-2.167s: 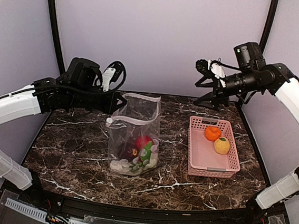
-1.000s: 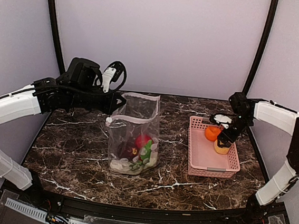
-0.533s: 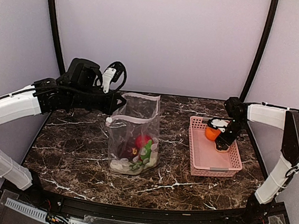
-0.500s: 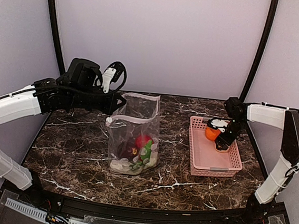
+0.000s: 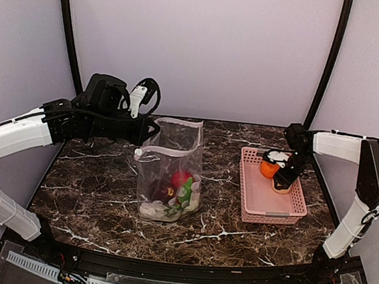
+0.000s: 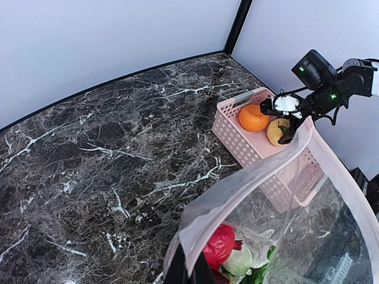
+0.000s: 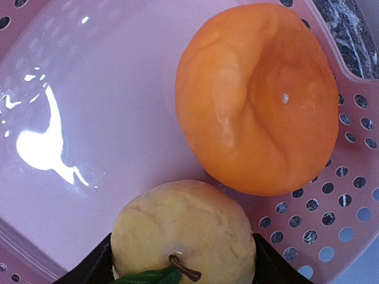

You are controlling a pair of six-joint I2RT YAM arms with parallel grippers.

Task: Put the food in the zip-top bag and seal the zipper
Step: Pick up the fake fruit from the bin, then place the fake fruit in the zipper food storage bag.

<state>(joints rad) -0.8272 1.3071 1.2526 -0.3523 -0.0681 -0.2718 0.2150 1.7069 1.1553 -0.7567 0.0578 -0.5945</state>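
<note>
The clear zip-top bag (image 5: 169, 174) stands upright in the middle of the table with its mouth open. My left gripper (image 5: 151, 130) is shut on the rim by the whitish-pink zipper (image 5: 168, 152); its tips (image 6: 189, 273) pinch the plastic. Inside the bag lie a red ball (image 6: 219, 245), green leaves and white pieces (image 5: 152, 211). In the pink basket (image 5: 264, 203), my right gripper (image 7: 183, 260) straddles the yellow fruit (image 7: 183, 228), a finger (image 7: 98, 266) pressed against each side. The orange fruit (image 7: 260, 100) sits just beyond, touching the yellow one.
The basket wall (image 7: 355, 195) is perforated and rises close to the right of both fruits. In the left wrist view the basket (image 6: 237, 139) lies beyond the bag mouth, with dark marble table (image 5: 91, 186) between and around them. Curved black frame posts (image 5: 329, 55) stand behind.
My right arm swung down from high at the back into the basket, settled over the yellow fruit, and its jaws narrowed onto it. The left arm and bag stayed still.
</note>
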